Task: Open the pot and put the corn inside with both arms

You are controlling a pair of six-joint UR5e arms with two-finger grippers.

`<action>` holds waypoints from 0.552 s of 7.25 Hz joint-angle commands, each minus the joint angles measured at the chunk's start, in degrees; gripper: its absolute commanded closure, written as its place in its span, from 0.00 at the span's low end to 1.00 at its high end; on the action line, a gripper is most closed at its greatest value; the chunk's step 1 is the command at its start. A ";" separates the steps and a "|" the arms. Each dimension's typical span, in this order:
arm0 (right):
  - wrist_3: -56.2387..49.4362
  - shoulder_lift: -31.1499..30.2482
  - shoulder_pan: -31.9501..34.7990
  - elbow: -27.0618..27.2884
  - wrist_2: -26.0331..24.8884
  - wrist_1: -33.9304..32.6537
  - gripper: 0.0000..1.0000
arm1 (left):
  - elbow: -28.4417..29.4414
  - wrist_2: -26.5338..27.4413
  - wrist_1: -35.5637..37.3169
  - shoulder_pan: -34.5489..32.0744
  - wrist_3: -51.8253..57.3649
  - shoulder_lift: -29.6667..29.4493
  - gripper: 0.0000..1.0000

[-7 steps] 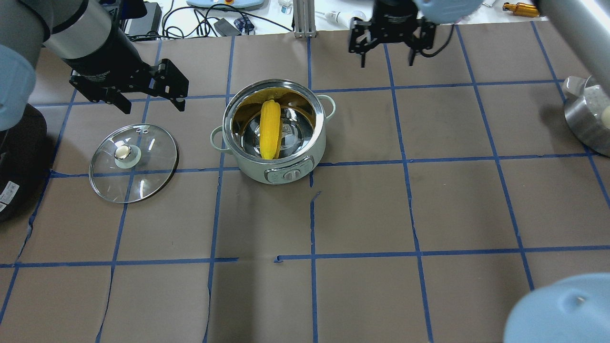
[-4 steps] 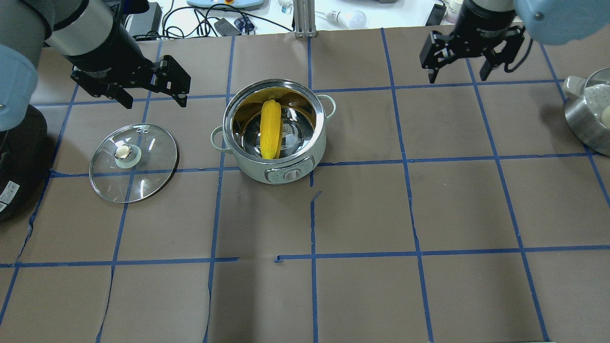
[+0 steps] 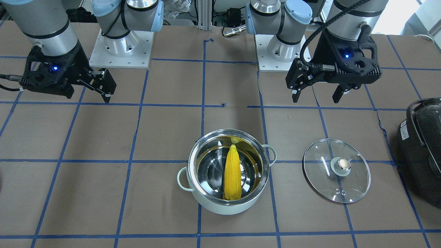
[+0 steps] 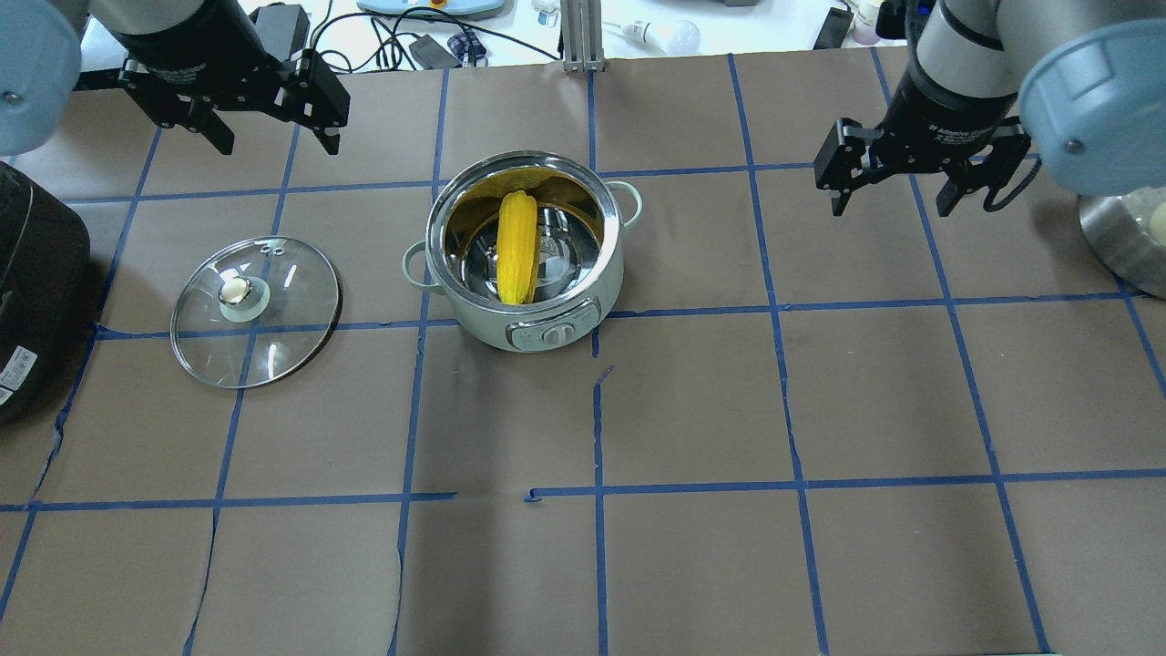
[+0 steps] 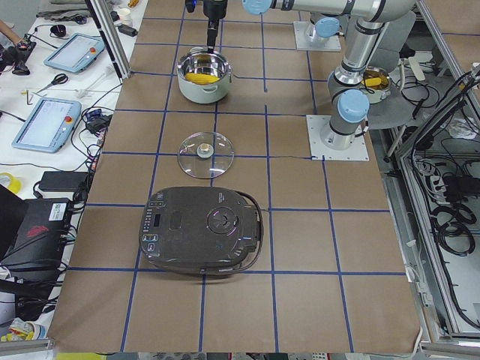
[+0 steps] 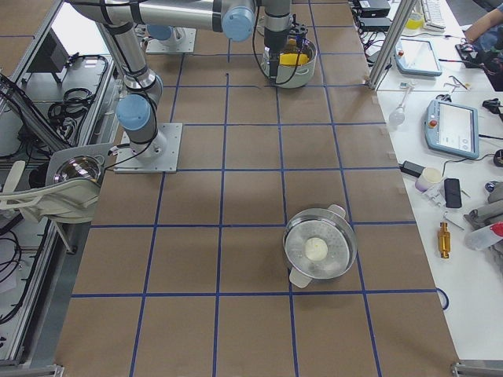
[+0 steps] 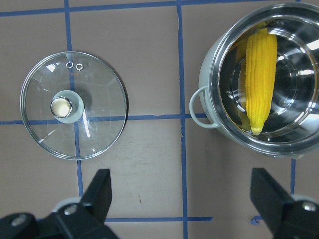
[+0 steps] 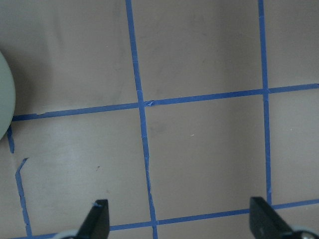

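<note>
The mint-green pot stands open mid-table, also in the front view and the left wrist view. The yellow corn lies inside it, leaning on the wall. The glass lid lies flat on the table to the pot's left. My left gripper is open and empty, up above the table beyond the lid. My right gripper is open and empty, well right of the pot over bare table.
A black appliance sits at the left table edge. A steel pot holding a white lump stands at the right edge. Cables and tools lie beyond the far edge.
The left gripper has moved toward the far edge. The right gripper has swung right, away from the pot, and come nearer. Pot, corn and lid have not moved.
</note>
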 commanded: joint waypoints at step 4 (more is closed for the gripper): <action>-0.68 0.36 1.51 -5.43 0.24 9.14 0.00 | 0.11 -2.89 0.07 0.02 -0.07 0.11 0.00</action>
